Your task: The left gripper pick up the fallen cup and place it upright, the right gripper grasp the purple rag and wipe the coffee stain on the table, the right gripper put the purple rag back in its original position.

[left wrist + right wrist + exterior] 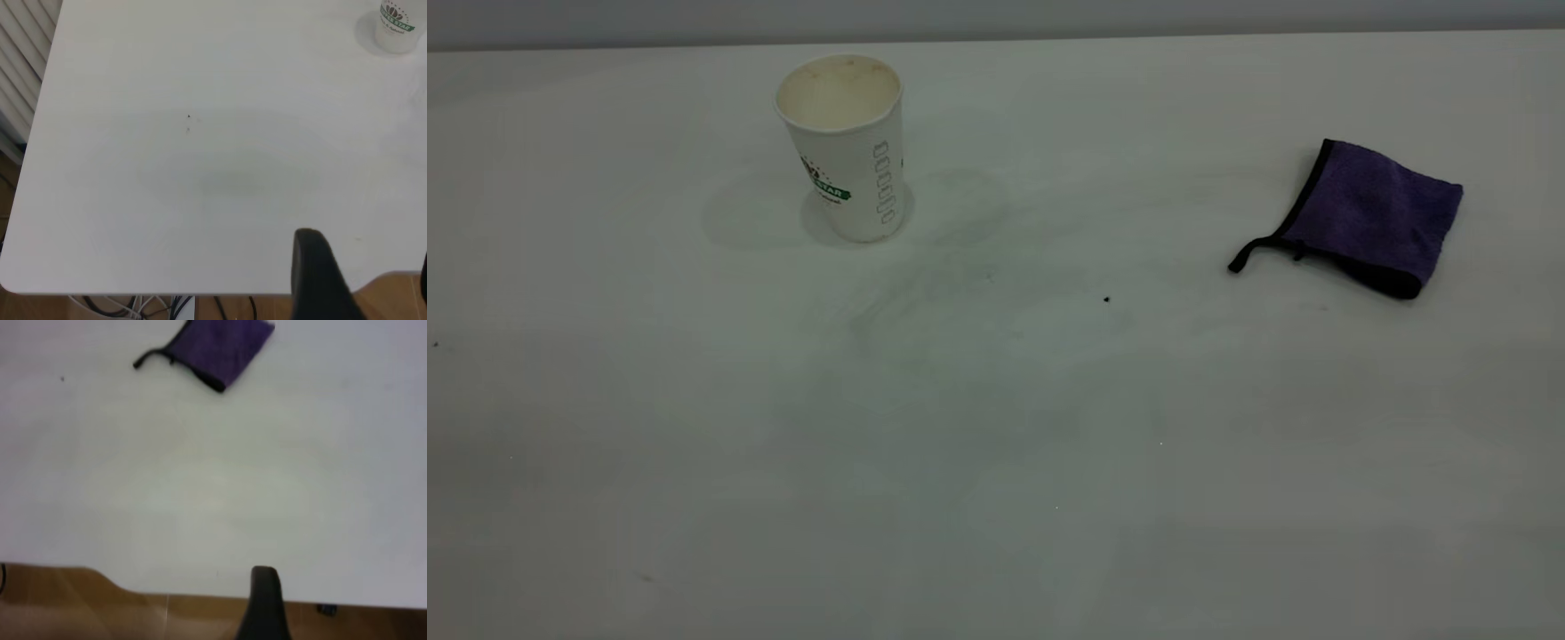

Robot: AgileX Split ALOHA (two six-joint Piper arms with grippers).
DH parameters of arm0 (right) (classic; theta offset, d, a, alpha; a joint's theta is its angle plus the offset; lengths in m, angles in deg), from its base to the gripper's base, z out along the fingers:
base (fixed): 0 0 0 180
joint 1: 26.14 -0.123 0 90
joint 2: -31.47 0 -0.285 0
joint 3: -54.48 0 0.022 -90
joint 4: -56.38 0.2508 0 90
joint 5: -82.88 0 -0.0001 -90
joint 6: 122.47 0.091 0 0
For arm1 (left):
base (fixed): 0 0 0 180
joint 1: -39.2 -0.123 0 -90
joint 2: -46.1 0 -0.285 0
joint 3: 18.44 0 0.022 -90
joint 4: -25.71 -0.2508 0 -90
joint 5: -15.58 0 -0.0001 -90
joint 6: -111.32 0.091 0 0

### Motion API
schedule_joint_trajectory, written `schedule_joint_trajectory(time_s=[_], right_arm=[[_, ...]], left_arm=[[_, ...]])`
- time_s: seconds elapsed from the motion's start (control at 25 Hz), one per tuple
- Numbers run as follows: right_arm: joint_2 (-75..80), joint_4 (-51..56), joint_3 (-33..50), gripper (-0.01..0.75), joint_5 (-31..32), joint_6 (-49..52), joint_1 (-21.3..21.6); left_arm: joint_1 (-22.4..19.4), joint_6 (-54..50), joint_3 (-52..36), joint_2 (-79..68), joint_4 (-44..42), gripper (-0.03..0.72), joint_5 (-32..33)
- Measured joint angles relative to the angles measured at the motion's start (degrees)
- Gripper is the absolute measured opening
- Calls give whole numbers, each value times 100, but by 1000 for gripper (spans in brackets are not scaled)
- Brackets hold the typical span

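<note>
The cup stands upright, mouth up, at the back left of the table. It also shows in the left wrist view, far from my left gripper, which hangs open and empty over the table's near edge. The purple rag lies flat at the right, its black strap pointing left. It also shows in the right wrist view, far from my right gripper, which is open and empty at the table's edge with only one finger in view. No coffee stain shows. Neither gripper appears in the exterior view.
A tiny black speck lies between cup and rag. Faint grey smudges mark the middle of the table. The left wrist view shows the table's rounded corner with cables and wooden floor below it.
</note>
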Motion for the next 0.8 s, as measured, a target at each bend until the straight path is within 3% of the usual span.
schedule_joint_trajectory(time_s=[0.2,0.56,0.8], right_arm=[[-549,0,537,659,-463,0,0],[-1300,0,553,654,-550,0,-13],[-1300,-19,553,642,-550,6,-418]], left_arm=[[0,0,0,0,0,437,0],[0,0,0,0,0,437,0],[0,0,0,0,0,437,0]])
